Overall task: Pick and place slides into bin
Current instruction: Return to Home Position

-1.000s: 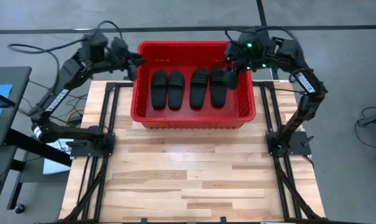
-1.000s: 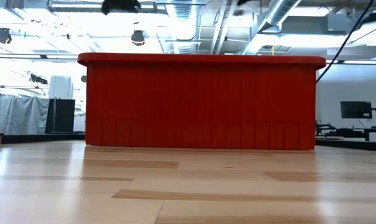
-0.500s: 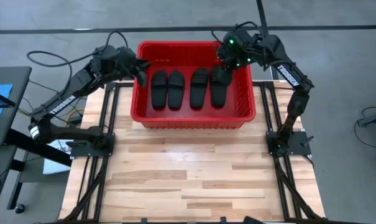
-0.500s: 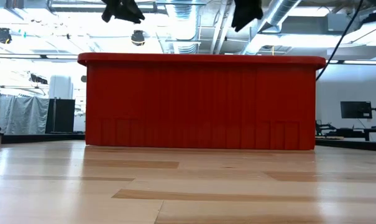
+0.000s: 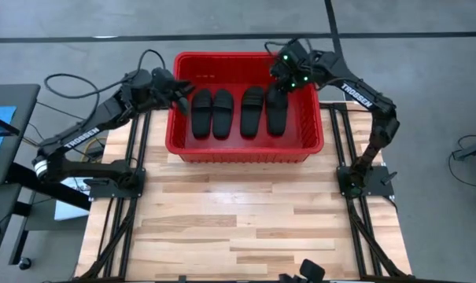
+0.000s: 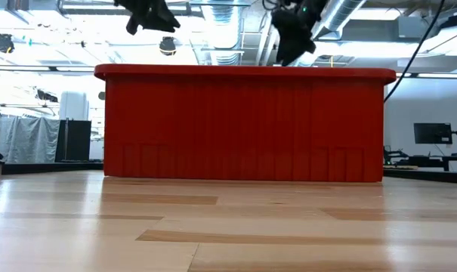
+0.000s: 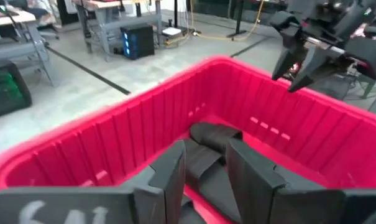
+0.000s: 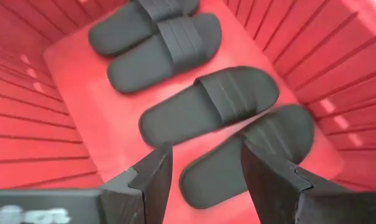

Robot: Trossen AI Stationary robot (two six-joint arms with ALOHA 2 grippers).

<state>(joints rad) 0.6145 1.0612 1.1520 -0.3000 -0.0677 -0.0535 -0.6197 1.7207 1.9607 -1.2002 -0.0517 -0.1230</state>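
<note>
The right jaws are only part open and hold nothing. They hang over the far right corner of the bin, just above the rightmost slide. The left jaws are by the bin's left rim, towards its far end. From that arm's wrist view they seem only slightly parted with nothing between them, though the gap is narrow and the angle makes it hard to be sure.

All four slides lie flat on the bin's floor, soles down and straps up. They sit side by side as two pairs with a strip of red floor between the pairs. None rests on a rim or leans on a wall. The wooden surface in front of the bin carries no slide. From the low view the bin's near wall hides the contents, and only the two arm ends show above its rim.

The picking looks to be just starting, since the slides in the bin are still to be fetched and neither arm carries a load. What seems to come next is for the left arm and right arm to reach down into the bin to the slides. The right one is going down toward the rightmost slide.
</note>
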